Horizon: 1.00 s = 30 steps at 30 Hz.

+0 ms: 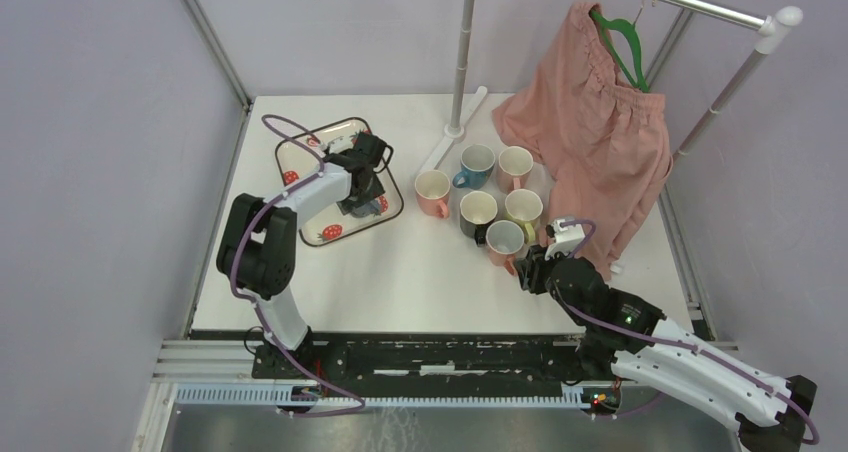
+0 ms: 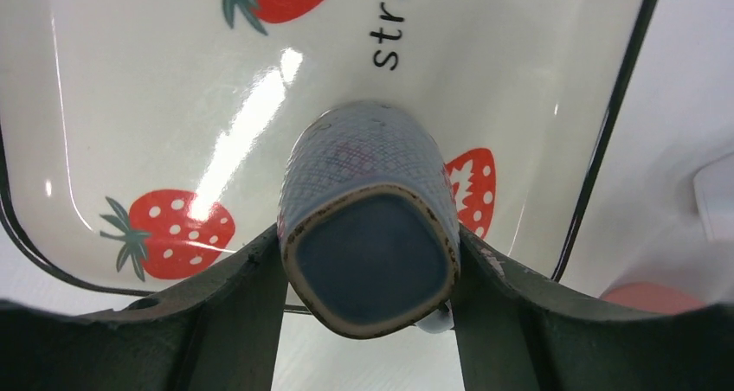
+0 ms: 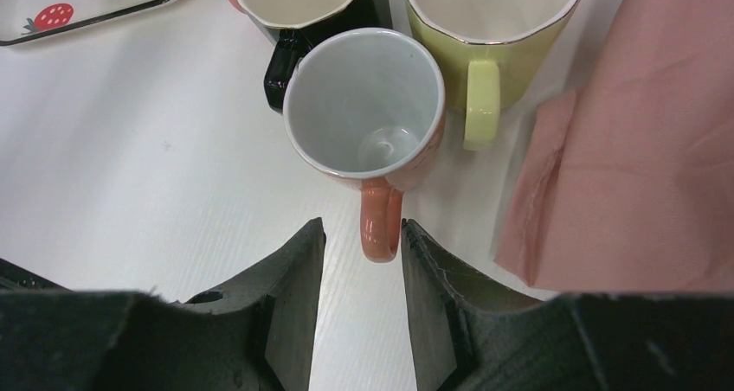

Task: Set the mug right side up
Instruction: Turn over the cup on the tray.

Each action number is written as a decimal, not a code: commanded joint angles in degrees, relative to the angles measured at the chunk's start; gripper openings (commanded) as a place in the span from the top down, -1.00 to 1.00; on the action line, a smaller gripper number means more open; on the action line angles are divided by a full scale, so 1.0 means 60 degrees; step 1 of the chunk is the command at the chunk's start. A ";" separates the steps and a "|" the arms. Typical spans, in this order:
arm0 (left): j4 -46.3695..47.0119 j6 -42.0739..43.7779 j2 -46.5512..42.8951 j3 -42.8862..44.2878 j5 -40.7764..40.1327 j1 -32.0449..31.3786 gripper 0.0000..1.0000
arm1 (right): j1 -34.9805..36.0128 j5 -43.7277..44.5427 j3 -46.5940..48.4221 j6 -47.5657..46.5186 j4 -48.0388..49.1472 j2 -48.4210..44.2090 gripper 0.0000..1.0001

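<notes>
My left claw point(image 2: 370, 246) is closed on the sides of the upturned mug point(image 2: 363, 170), base toward the wrist; I judge it rigid, slick and breakable, so grip firmly; right claw point(image 3: 361, 229) half-open, empty.

One textured mug point(image 2: 368, 227), six other mugs point(image 1: 478, 210), one tray point(image 1: 297, 155), one garment point(image 1: 600, 142), one hanger point(image 1: 627, 44).

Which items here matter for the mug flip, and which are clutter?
Job: blue-grey mug, upside down in the left hand; strawberry tray beneath.
Clutter: six upright mugs; pink garment; clothes rack; right hand, open at the orange mug handle.
</notes>
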 commanded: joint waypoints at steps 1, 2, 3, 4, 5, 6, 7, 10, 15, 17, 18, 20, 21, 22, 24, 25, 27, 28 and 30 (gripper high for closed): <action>0.1318 0.3127 -0.0055 0.0090 0.0573 0.0041 -0.36 | -0.0003 0.0028 -0.0143 0.0132 0.0257 0.0021 0.12; 0.1526 0.3795 -0.0013 0.0084 0.0848 0.0040 -0.36 | -0.0004 0.0012 -0.0157 0.0139 0.0284 0.0042 0.12; 0.1627 0.4381 0.0033 0.0129 0.1040 0.0040 -0.37 | 0.0001 0.0004 -0.0153 0.0139 0.0300 0.0048 0.12; 0.1667 0.4878 0.0103 0.0181 0.1119 0.0040 -0.37 | 0.0002 -0.0008 -0.0158 0.0146 0.0303 0.0046 0.12; 0.1657 0.5227 0.0153 0.0244 0.1149 0.0053 -0.38 | 0.0003 -0.0030 -0.0154 0.0163 0.0318 0.0061 0.12; 0.1665 0.5624 0.0220 0.0312 0.1222 0.0062 -0.38 | 0.0003 -0.0040 -0.0152 0.0162 0.0338 0.0070 0.12; 0.1653 0.5983 0.0300 0.0394 0.1273 0.0081 -0.38 | 0.0005 -0.0069 -0.0158 0.0162 0.0340 0.0088 0.12; 0.1596 0.7057 0.0583 0.0674 0.1488 0.0094 -0.38 | -0.0008 -0.0108 -0.0143 0.0158 0.0318 0.0095 0.12; 0.1496 0.8740 0.0943 0.0923 0.2163 0.0162 -0.30 | 0.0001 -0.0149 -0.0129 0.0133 0.0317 0.0124 0.13; 0.1616 0.9036 0.0924 0.0840 0.2252 0.0246 -0.34 | -0.0005 -0.0162 -0.0143 0.0144 0.0306 0.0139 0.13; 0.1673 0.9122 0.0895 0.0790 0.2268 0.0300 -0.39 | -0.0008 -0.0179 -0.0143 0.0139 0.0307 0.0136 0.13; 0.1729 0.9258 0.0831 0.0715 0.2446 0.0379 -0.53 | -0.0001 -0.0180 -0.0158 0.0128 0.0288 0.0124 0.13; 0.1740 0.9296 0.0801 0.0671 0.2459 0.0403 -0.58 | 0.0007 -0.0182 -0.0171 0.0119 0.0289 0.0126 0.13; 0.1738 0.9326 0.0775 0.0659 0.2488 0.0424 -0.62 | 0.0002 -0.0178 -0.0170 0.0118 0.0302 0.0125 0.12; 0.1763 0.9353 0.0741 0.0582 0.2531 0.0458 -0.69 | 0.0001 -0.0194 -0.0172 0.0126 0.0317 0.0153 0.13; 0.1753 0.9344 0.0689 0.0560 0.2528 0.0471 -0.72 | -0.0005 -0.0193 -0.0159 0.0122 0.0339 0.0159 0.12; 0.1729 0.9262 0.0562 0.0511 0.2464 0.0470 -0.75 | -0.0009 -0.0225 -0.0157 0.0121 0.0364 0.0195 0.13; 0.1727 0.9128 0.0443 0.0479 0.2397 0.0468 -0.75 | 0.0001 -0.0239 -0.0156 0.0121 0.0371 0.0210 0.13; 0.1742 0.8791 0.0161 0.0433 0.2482 0.0466 -0.76 | 0.0010 -0.0240 -0.0165 0.0120 0.0370 0.0211 0.13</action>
